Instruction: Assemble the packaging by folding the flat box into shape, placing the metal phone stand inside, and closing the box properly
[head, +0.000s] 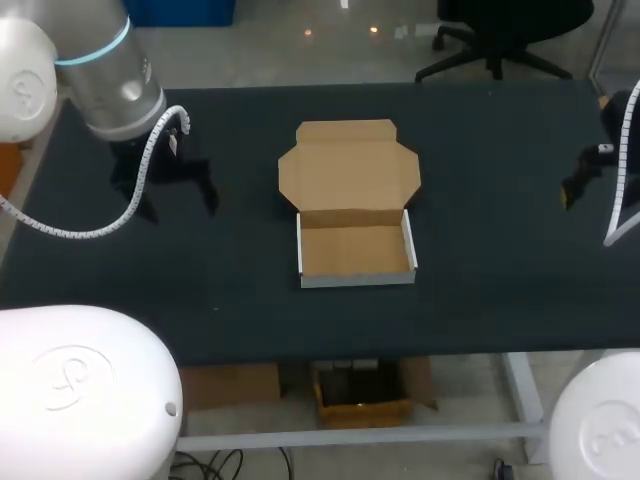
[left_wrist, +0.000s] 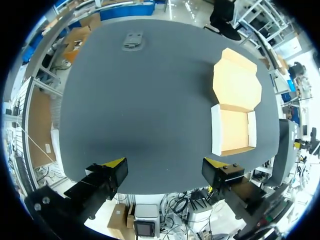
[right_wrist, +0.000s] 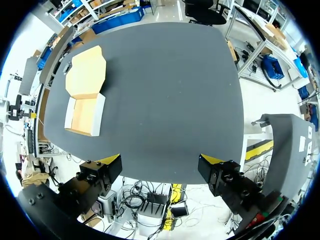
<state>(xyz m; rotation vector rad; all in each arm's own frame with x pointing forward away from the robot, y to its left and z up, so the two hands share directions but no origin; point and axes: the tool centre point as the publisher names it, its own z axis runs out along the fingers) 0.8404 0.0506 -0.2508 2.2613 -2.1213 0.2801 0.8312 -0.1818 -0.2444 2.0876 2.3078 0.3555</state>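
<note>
Box: cardboard, at the middle of the table; its tray is folded up with white outer walls, and its lid lies open and flat on the far side.
Box inside: bare brown floor, nothing in it.
Phone stand: a small grey metal piece flat on the table, left of the box and towards the far edge, well apart from it; in the head view the left arm covers that spot.
Left gripper: fingers wide apart with nothing between them, held above the left part of the table; the box lies to its right, the stand far ahead of it.
Left arm: comes in from the far left corner, wrist pointing down.
Right gripper: fingers wide apart and holding nothing, at the right edge of the table; the box lies well to its left.
Table: dark matte top.
</note>
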